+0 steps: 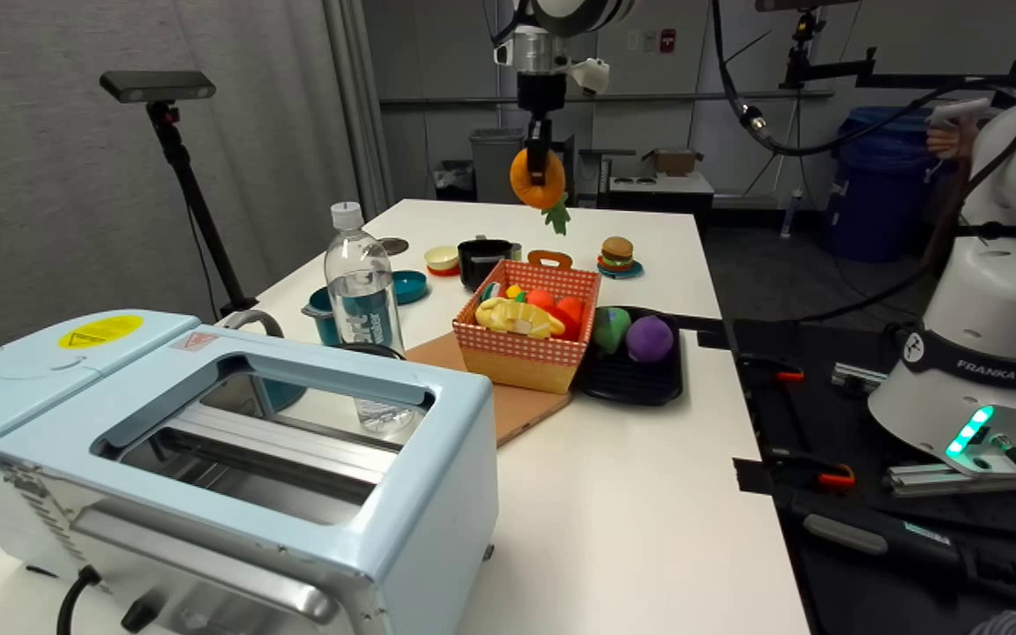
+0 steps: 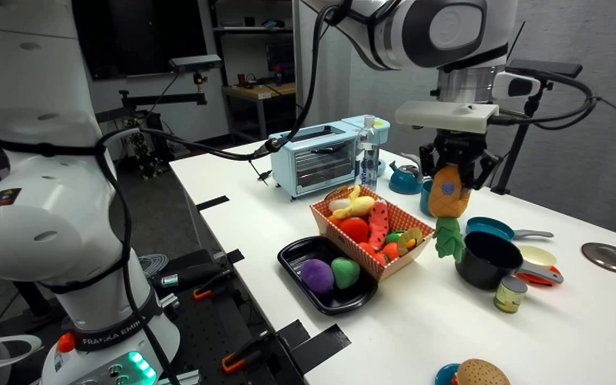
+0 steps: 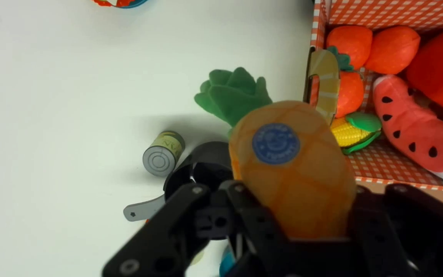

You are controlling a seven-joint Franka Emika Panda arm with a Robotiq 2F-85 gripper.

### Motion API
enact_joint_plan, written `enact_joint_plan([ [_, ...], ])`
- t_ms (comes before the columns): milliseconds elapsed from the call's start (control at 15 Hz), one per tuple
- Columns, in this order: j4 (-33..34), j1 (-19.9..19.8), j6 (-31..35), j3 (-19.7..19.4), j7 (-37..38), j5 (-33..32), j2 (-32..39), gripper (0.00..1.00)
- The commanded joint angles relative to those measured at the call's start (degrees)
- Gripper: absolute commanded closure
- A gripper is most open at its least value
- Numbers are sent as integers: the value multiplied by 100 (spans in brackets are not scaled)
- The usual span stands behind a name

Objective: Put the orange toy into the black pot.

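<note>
The orange toy is a plush pineapple with green leaves and a round blue patch. My gripper [image 2: 457, 179] is shut on the orange toy [image 2: 446, 195] and holds it in the air, leaves hanging down. In the wrist view the orange toy [image 3: 294, 165] sits between the fingers of the gripper [image 3: 300, 192]. In an exterior view the toy [image 1: 526, 183] hangs high above the table from the gripper [image 1: 539, 168]. The black pot [image 2: 482, 267] with a grey handle stands on the table, below and beside the toy. The pot [image 3: 198, 167] is partly hidden by the gripper and toy in the wrist view.
A red-checked basket [image 2: 393, 267] of toy food stands beside the pot. A small can [image 2: 510, 294] is close to the pot. A black tray [image 2: 308, 299] holds purple and green toys. A teal pan [image 2: 490, 227], toy burger [image 2: 482, 372], bottle [image 1: 365, 300] and blue oven [image 1: 437, 529] are around.
</note>
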Motion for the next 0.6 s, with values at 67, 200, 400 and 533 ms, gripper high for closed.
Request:
enact_joint_plan([
  [67,108,-127,-149,-31,35,159,-162,94],
  [200,177,-143,-189,-49,37,176,-205,94],
  [400,429,-152,-257,-68,85,165,-140,94],
  [533,600,-151,-310,-73,111,159,-63,94],
])
